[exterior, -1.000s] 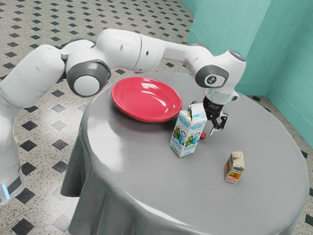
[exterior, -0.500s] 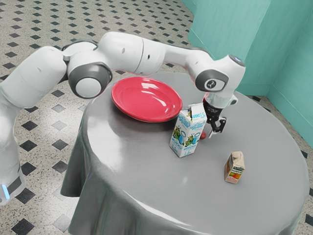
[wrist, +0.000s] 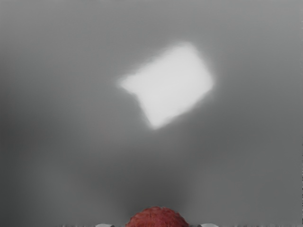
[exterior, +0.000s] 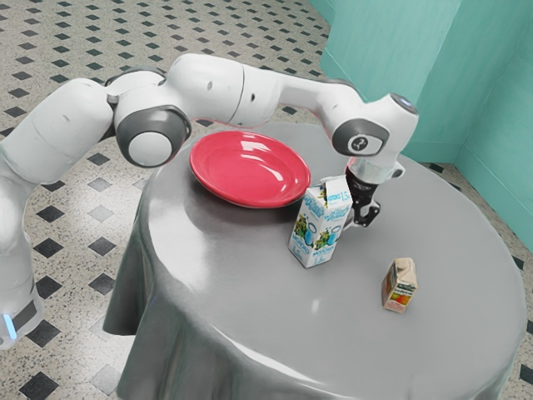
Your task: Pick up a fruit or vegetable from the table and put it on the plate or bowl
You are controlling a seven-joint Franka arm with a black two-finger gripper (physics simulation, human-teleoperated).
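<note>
A small red, bumpy fruit (wrist: 157, 218) lies right under my hand on the grey table (exterior: 250, 317); in the wrist view my fingertips (wrist: 105, 225) stand on either side of it with small gaps. My black gripper (exterior: 360, 220) is low over the table, just behind the milk carton (exterior: 316, 229) on the exterior view's right, open around the fruit. The carton and my fingers hide the fruit in the exterior view. The red plate (exterior: 250, 167) sits on the table's far side, to the exterior view's left of the gripper.
The blue-and-white milk carton stands very close to my fingers. A small orange juice carton (exterior: 400, 285) stands nearer the front on the exterior view's right. A pale blurred patch (wrist: 168, 85) shows on the grey cloth ahead of the hand.
My hand has come down and shifted slightly toward the milk carton. The red fruit, seen beside the carton before, is now covered by my fingers.
</note>
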